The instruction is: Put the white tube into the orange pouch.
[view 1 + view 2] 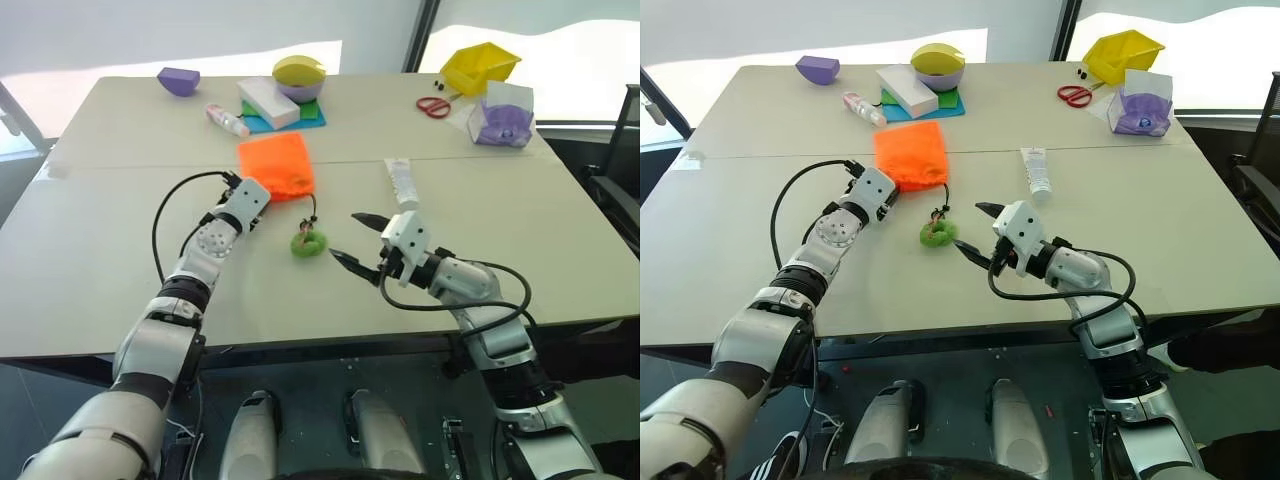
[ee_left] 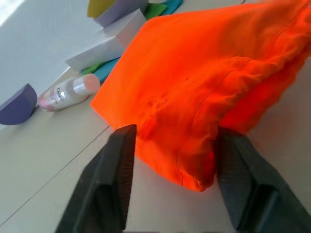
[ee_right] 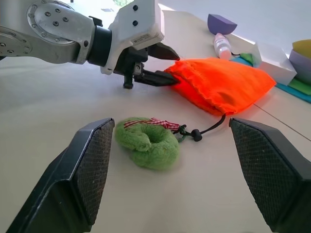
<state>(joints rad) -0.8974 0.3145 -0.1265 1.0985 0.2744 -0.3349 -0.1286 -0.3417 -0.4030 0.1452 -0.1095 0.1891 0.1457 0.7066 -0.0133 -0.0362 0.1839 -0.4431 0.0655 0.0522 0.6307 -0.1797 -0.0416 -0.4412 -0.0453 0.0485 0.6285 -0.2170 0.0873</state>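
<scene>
Two grippers are working: my left gripper (image 3: 146, 68) is closing on the near-left corner of the orange pouch (image 1: 276, 165), fingers on either side of the fabric, while my right gripper (image 1: 357, 240) is waiting, spread and empty, near its green ring (image 1: 308, 243). The white tube (image 1: 402, 181) is lying untouched just beyond, so the insertion itself is remaining.

Both head views look forward and down over the table (image 1: 120, 250). The left wrist camera sits very near the orange pouch (image 2: 204, 92); the right wrist view, seemingly higher, shares it.
</scene>
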